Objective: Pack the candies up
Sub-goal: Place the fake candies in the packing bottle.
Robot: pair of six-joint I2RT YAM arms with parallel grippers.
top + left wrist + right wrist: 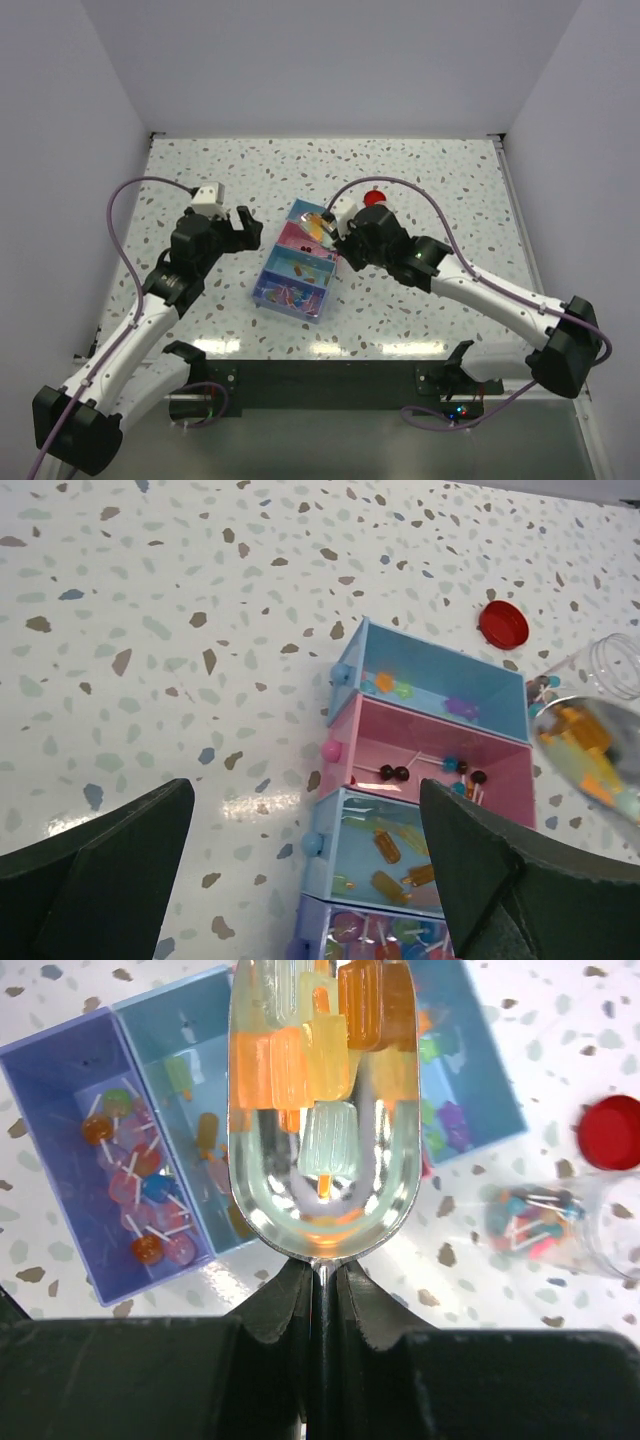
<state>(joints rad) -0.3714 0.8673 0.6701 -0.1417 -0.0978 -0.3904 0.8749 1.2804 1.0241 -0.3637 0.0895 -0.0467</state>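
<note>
Speckled table [420,180]. Four-part tray [440,670] lies mid-table between my arms, so both can reach it. Clear scoop [322,1200] is over the tray, held level, I judge, so the candies [300,1070] in it don't spill. Right gripper [320,1280]: jaws clamped on the scoop's handle. Left gripper [300,880]: jaws wide apart, holding nothing, beside the tray.

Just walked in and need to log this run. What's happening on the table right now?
The right gripper is shut on a clear scoop loaded with orange and yellow candies, held above the four-compartment tray, which already holds sweets. The left gripper is open and empty beside the tray. A jar lies on the table near a red lid.
</note>
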